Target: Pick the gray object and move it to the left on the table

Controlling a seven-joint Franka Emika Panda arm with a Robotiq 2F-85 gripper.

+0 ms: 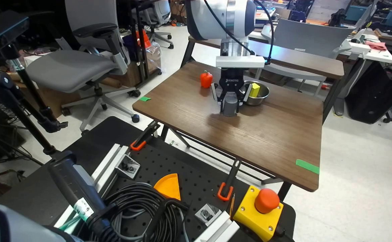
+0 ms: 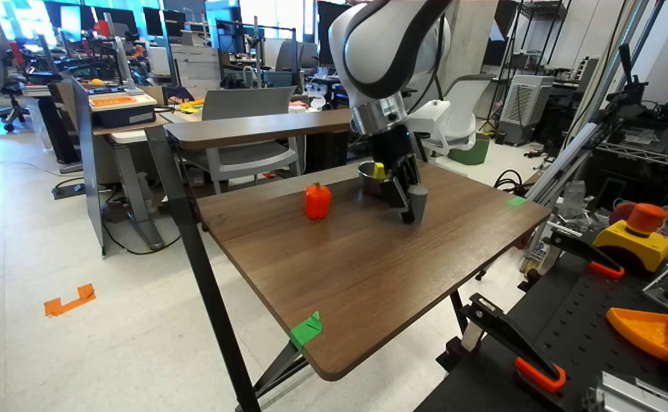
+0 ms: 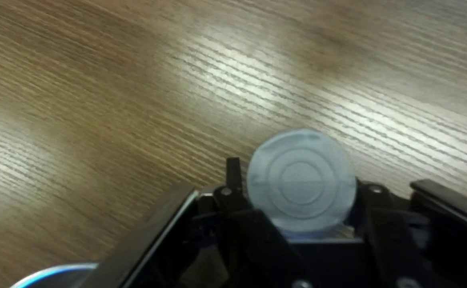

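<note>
The gray object (image 1: 229, 108), a small plain cylinder, stands upright on the brown table (image 1: 263, 141). It also shows in an exterior view (image 2: 418, 205) beside the dark fingers. In the wrist view the gray object (image 3: 301, 182) shows its round top with ring marks. My gripper (image 1: 230, 109) is low over the table, with one finger on each side of it. In the wrist view the gripper (image 3: 295, 192) shows a narrow gap between the left finger and the cylinder. The right finger is at or very near its side. The lower part of the cylinder is hidden there.
A metal bowl (image 1: 262, 95) with a yellow block (image 1: 255, 90) stands close beside the gripper. An orange-red bell pepper (image 2: 317, 201) stands on the table. Green tape (image 1: 307, 166) marks the table corners. A black pegboard bench (image 1: 189, 181) adjoins the table.
</note>
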